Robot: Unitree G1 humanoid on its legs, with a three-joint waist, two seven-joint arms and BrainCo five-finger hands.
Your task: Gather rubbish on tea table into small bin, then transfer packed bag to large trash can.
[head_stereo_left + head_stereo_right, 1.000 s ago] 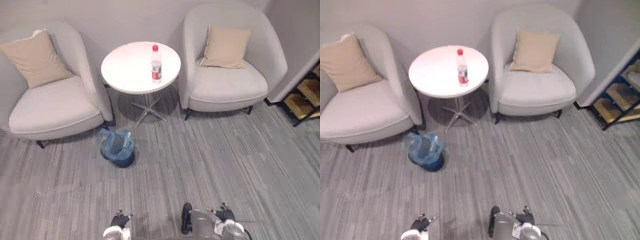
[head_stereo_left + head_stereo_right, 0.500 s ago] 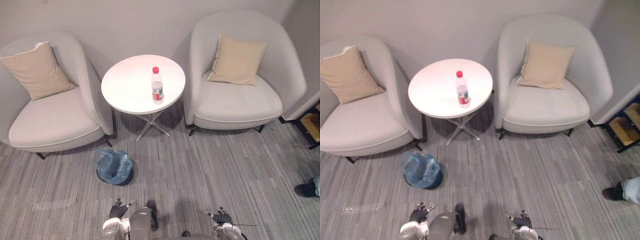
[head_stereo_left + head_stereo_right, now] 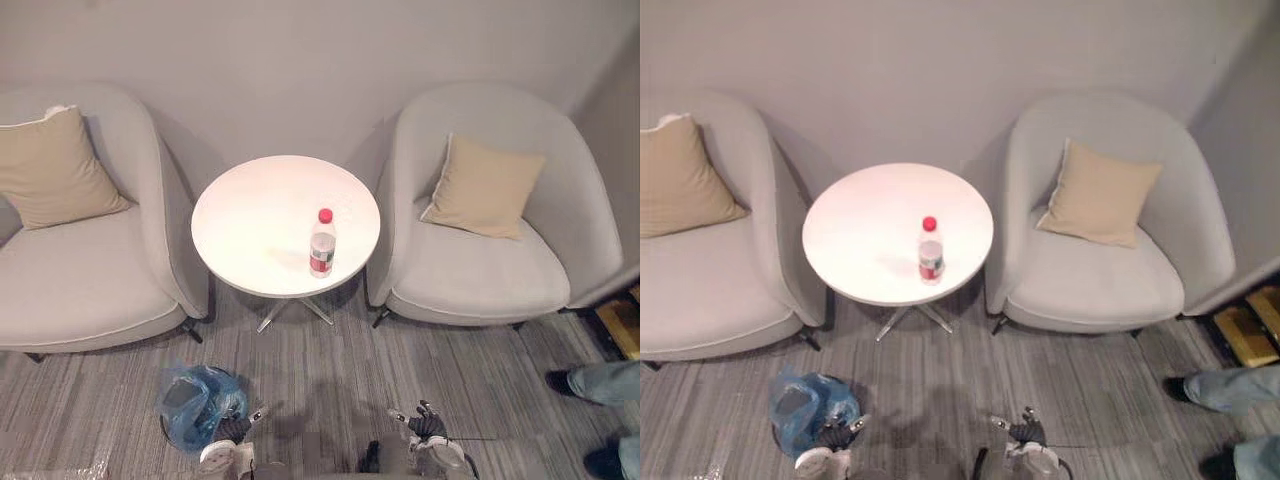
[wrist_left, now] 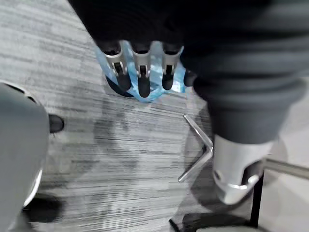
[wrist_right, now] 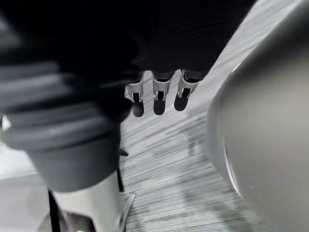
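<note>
Beside the slack fingers [image 4: 139,77] of the left hand [image 3: 230,432] sits the blue-bagged bin [image 3: 222,398]. The right hand [image 3: 428,425] hangs slack too, both empty.

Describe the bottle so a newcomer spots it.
Between the two pale grey armchairs stands a round white table. On its right-front part a clear plastic bottle stands upright, the only thing on the tabletop, marked by its red cap and label.

Grey wall [image 3: 300,50] behind; L armchair [image 3: 80,290], R armchair [image 3: 480,285], both pale; striped grey carpet [image 3: 490,385].
</note>
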